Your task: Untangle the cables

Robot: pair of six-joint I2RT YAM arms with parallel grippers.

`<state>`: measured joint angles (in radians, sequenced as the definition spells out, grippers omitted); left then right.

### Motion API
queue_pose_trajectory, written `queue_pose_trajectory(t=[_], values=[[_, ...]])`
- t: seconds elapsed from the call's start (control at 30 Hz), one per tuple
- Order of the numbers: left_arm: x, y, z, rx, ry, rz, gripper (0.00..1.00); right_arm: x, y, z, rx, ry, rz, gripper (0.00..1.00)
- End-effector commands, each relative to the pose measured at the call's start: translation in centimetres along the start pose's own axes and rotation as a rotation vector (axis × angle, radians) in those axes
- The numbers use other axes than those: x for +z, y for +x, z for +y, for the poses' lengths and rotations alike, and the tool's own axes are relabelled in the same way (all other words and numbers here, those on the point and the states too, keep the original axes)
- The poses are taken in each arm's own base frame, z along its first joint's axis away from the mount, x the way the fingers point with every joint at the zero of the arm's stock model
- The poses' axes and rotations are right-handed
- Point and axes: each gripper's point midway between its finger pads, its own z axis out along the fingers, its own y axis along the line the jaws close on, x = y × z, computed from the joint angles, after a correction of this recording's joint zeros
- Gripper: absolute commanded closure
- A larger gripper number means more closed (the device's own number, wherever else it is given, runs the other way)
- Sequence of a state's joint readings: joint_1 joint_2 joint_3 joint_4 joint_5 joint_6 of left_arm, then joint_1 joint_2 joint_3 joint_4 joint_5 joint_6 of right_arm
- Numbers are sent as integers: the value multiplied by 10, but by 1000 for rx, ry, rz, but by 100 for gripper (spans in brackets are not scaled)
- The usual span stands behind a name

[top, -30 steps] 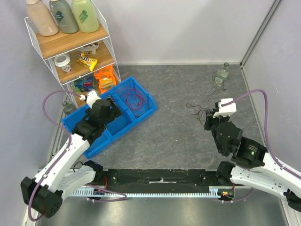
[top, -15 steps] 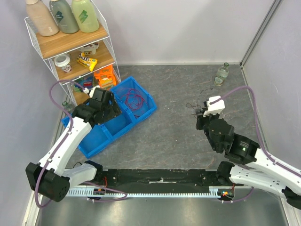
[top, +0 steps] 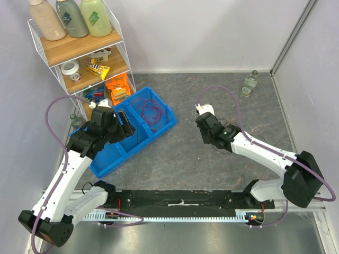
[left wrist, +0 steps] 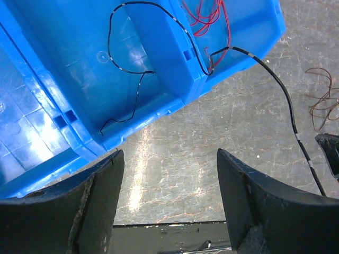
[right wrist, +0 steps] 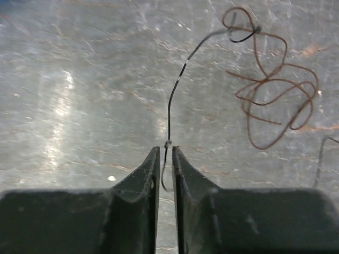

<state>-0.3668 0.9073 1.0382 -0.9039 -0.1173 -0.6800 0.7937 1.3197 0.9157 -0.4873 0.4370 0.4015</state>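
While the left arm reaches over the blue bin (top: 106, 164), the wire shelf rack (top: 79, 47) with its three bottles stands in the far left corner. The left pincer (left wrist: 167, 174) is spread wide with nothing between its fingers, hanging above the bin's near wall and the worktop (top: 185, 153).

In the bin's middle compartment a black cable (left wrist: 290, 111) loops across the floor, climbs over the divider, drops over the outer wall and trails away across the stone-grey surface. One compartment further along, the red cables (left wrist: 204, 16) lie bunched in a scribble, magenta strands mixed in from the top view.

Moving right to mid-worktop, the right pincer (right wrist: 165, 151) is squeezed almost closed, a black wire (right wrist: 169, 111) nipped between its fingertips. That wire curves up and away to meet a loose brown tangle (right wrist: 275, 90) lying flat just beside it. I can't tell whether it's the same strand that leaves the bin.

At the far right corner, a small glass bottle (top: 250, 82) stands upright by the wall.
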Motion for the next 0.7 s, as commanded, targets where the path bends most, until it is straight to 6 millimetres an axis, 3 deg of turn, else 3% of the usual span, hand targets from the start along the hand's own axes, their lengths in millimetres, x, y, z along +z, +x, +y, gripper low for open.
queue_pose_trajectory(t=[0.0,0.07,0.17,0.23,0.37,0.47,0.57,0.67], values=[[-6,3,-2,59,44,3,24,-2,6,0,8,-53,65,68],[-10,4,-3,55,58,-1,24,-7,-11,8,-7,-94,35,44],[-13,3,-3,57,69,-9,24,-16,-54,37,-40,-245,-83,32],[-15,3,-4,69,76,-12,24,-23,-84,71,-72,-394,-187,27],[-20,3,-1,83,72,-15,24,-53,-142,150,-102,-760,-495,26],[-22,5,0,89,75,-11,24,-64,-159,197,-142,-894,-665,29],[-23,6,0,91,73,-6,24,-67,-172,226,-166,-943,-771,36],[-24,7,0,91,74,1,24,-75,-176,249,-187,-987,-851,37]])
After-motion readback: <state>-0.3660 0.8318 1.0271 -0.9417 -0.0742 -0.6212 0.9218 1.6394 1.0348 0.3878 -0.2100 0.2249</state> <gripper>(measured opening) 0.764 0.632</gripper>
